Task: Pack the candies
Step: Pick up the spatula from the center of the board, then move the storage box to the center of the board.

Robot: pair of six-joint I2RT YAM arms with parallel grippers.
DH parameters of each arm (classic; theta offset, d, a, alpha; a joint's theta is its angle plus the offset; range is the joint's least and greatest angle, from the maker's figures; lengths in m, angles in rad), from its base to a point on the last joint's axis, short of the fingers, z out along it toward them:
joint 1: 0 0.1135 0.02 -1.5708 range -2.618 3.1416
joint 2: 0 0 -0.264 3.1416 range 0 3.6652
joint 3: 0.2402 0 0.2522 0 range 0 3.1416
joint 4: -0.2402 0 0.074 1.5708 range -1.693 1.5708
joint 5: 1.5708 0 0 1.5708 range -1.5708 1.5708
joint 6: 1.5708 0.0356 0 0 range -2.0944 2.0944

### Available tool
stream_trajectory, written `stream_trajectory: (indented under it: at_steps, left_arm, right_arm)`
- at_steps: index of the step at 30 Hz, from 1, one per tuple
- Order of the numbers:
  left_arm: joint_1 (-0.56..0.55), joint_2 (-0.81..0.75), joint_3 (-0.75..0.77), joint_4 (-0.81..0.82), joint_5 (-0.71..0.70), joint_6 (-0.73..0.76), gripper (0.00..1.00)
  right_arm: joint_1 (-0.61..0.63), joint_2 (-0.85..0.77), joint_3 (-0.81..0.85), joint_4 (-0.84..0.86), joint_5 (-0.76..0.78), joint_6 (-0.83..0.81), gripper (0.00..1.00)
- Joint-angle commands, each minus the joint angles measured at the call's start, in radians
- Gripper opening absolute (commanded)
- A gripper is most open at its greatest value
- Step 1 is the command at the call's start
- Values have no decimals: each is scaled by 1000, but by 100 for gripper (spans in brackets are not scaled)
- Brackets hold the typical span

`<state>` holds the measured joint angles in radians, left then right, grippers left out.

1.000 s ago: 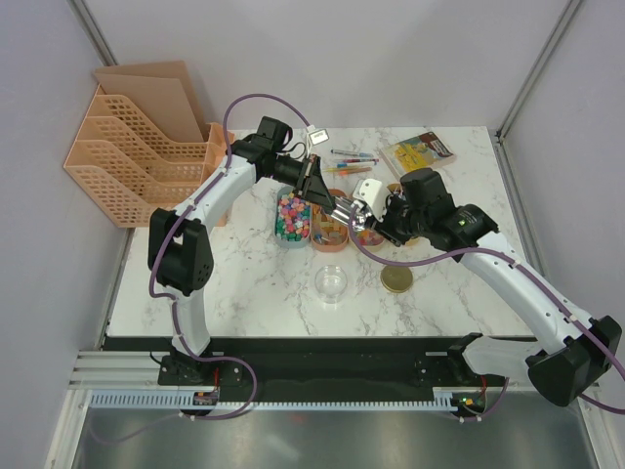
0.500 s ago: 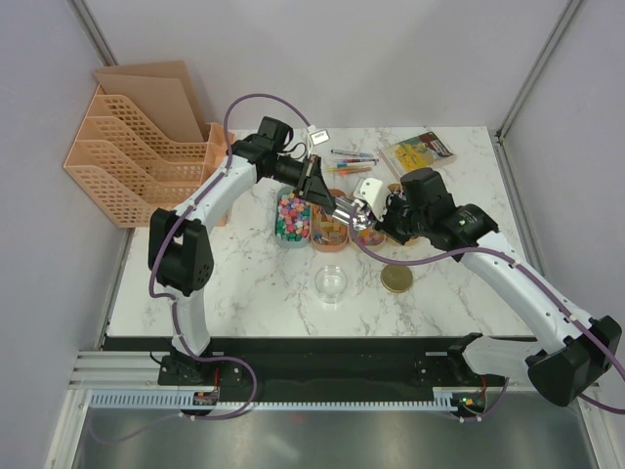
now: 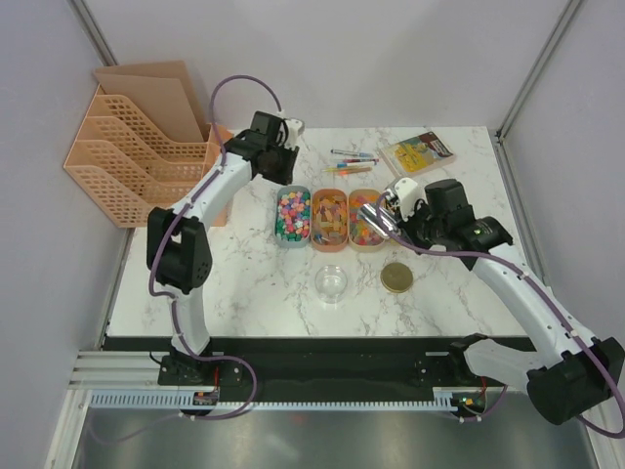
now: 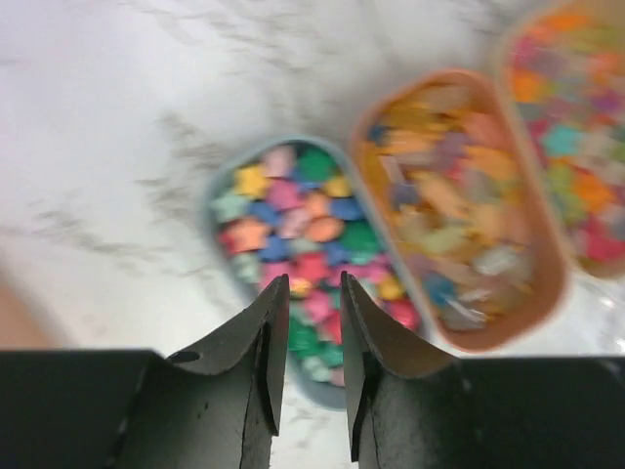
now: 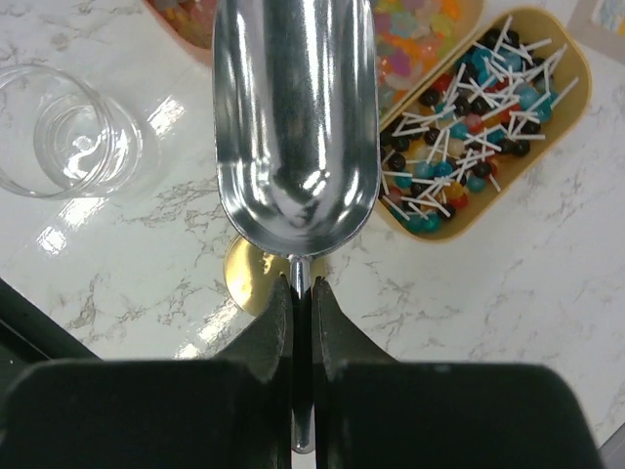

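Observation:
The candies lie in a row of trays: star-shaped ones in a blue tray (image 3: 293, 217) (image 4: 293, 234), translucent ones in an orange tray (image 3: 330, 221) (image 4: 459, 205), jelly ones in a third tray (image 3: 363, 227) (image 4: 576, 137). White-stick lollipops fill a yellow tray (image 5: 483, 122). My right gripper (image 5: 302, 293) (image 3: 398, 225) is shut on the thin handle of an empty metal scoop (image 5: 293, 117) (image 3: 375, 217), held over the third tray's right edge. My left gripper (image 4: 312, 293) (image 3: 283, 168) hovers behind the blue tray, open, with nothing between its fingers.
A clear glass jar (image 3: 330, 282) (image 5: 68, 132) stands in front of the trays, with a flat gold lid (image 3: 396, 277) (image 5: 252, 278) to its right. Coloured pens (image 3: 350, 161) and a booklet (image 3: 418, 151) lie at the back. Orange file racks (image 3: 137, 156) stand at the far left.
The left gripper let go of the scoop, opened and drew back toward the rear left. The right gripper closed on the scoop's handle and carried it slightly right.

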<state>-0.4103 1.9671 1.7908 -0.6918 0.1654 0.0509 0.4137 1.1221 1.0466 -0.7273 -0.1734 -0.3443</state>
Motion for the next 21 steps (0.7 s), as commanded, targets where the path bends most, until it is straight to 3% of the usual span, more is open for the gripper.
stream_trajectory:
  at_steps: [1,5,7,8,13,21]
  left_arm:
    - [59,-46,-39,95,-257,81,35]
    - [65,-79,-166,147,-334,133,32]
    - [67,-83,-209,159,-340,142,20]
    - [68,-89,-250,161,-324,144,4]
    - [67,-89,-337,193,-282,133,2]
    - [61,-89,-392,207,-238,124,2]
  right_arm:
    - [-47,-28,-23,14,23,116,0]
    - [-88,-35,-51,2,34,177,0]
    - [-119,-24,-53,-17,43,215,0]
    - [-148,-9,-51,-26,34,231,0]
    - [-223,51,-7,-76,29,318,0]
    - [-249,134,95,-156,63,324,0]
